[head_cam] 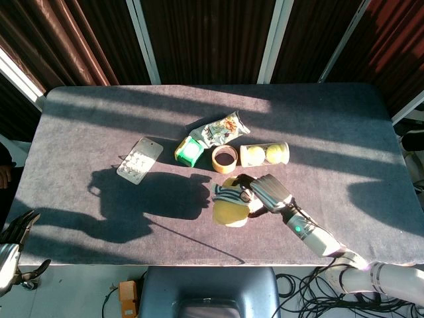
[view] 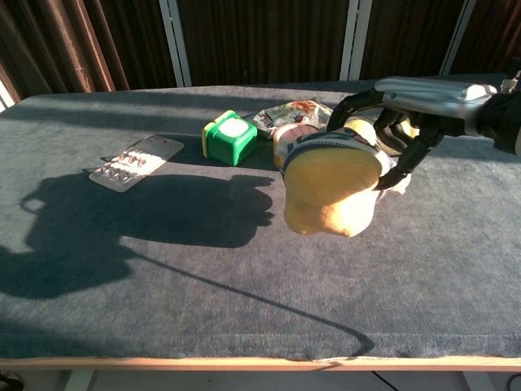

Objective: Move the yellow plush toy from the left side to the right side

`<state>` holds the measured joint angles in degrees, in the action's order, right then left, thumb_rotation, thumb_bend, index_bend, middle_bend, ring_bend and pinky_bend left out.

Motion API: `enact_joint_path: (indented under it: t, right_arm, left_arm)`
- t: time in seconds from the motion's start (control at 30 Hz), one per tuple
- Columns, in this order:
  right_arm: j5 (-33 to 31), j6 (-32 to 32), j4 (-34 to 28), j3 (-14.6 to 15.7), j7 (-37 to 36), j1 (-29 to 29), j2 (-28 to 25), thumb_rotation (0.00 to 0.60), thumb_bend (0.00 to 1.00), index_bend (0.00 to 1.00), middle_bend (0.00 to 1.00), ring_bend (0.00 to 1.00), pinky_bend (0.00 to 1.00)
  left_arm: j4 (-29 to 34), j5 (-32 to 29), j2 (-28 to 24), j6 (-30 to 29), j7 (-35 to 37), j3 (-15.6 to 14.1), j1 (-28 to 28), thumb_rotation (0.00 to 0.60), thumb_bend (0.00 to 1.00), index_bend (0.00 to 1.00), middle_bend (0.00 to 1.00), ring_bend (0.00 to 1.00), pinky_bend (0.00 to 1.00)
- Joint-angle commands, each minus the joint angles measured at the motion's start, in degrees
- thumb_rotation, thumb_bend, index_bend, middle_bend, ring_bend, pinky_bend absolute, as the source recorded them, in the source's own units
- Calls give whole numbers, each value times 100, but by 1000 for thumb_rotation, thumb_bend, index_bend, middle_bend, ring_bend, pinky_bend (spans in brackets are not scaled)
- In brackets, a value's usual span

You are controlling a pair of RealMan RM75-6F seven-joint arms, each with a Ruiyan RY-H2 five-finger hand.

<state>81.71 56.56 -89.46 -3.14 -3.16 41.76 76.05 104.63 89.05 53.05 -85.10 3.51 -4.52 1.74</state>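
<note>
The yellow plush toy (head_cam: pixel 230 205) (view: pixel 330 186), with a striped band round its top, hangs above the table near the middle front. My right hand (head_cam: pixel 267 193) (view: pixel 404 110) grips it from the right side, fingers wrapped over its top. In the chest view the toy hangs in front of the tape roll and tube. My left hand (head_cam: pixel 13 240) rests off the table at the lower left corner of the head view, fingers apart and holding nothing.
Behind the toy lie a green cube (head_cam: pixel 189 152) (view: pixel 229 137), a snack bag (head_cam: pixel 219 129), a brown tape roll (head_cam: pixel 224 159) and a clear tube with tennis balls (head_cam: pixel 264 154). A blister pack (head_cam: pixel 139 159) (view: pixel 134 161) lies left. The grey table (head_cam: pixel 344 172) spreads to the right.
</note>
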Motion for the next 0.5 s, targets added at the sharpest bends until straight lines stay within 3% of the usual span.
enact_joint_path:
  t: [0.03, 0.1, 0.27, 0.37, 0.5]
  right_arm:
    - [311, 689, -568, 495, 879, -651, -681, 600, 68, 793, 648, 721, 763]
    - [371, 971, -490, 675, 1241, -943, -817, 600, 68, 780, 648, 710, 758]
    - [292, 1443, -19, 772, 1447, -1453, -714, 600, 67, 678, 631, 624, 698]
    - [259, 1410, 262, 784, 1084, -1571, -618, 600, 68, 440, 453, 440, 540]
    - [352, 1185, 635, 800, 430, -1573, -574, 600, 67, 73, 119, 83, 186]
  left_arm:
    - [12, -18, -1, 16, -11, 12, -1, 600, 216, 0, 0, 5, 193]
    - [27, -39, -2, 39, -28, 20, -1, 600, 218, 0, 0, 5, 193]
    - [78, -77, 5, 84, -130, 42, 4, 600, 218, 0, 0, 5, 195]
    - [107, -71, 14, 107, -221, 38, 3, 600, 217, 0, 0, 5, 195]
    - [167, -97, 28, 156, -376, 49, 13, 600, 218, 0, 0, 6, 201]
